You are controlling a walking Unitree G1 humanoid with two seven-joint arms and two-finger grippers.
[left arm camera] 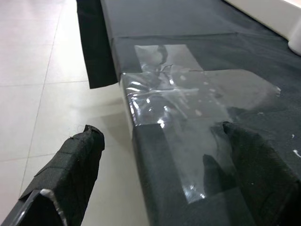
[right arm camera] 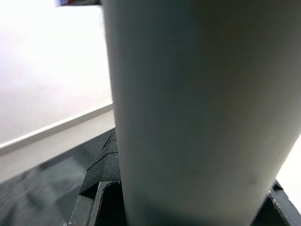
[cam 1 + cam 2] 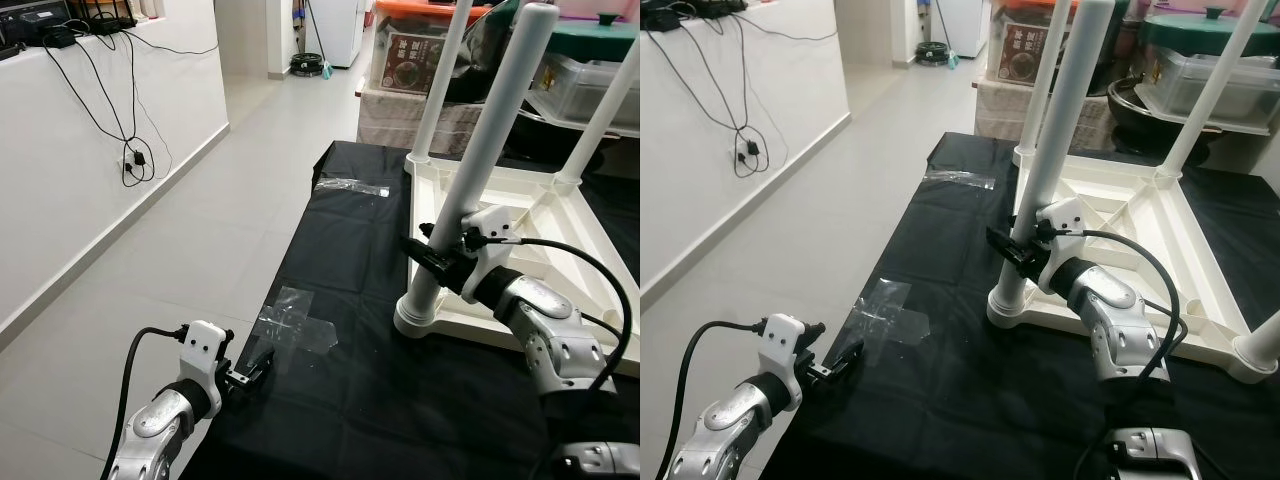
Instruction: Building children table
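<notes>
Head view: gripped leg (image 3: 480, 160) apparently near-upright.

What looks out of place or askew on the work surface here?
Wrinkled clear tape patches the black cover at its edge by the left hand. The white table lies upside down, right hand gripping one leg.

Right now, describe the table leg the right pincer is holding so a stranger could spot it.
On the black cloth lies an upside-down white tabletop with legs pointing up. The held leg stands at its near left corner. It alone has the right pincer clamped around it low down.
</notes>
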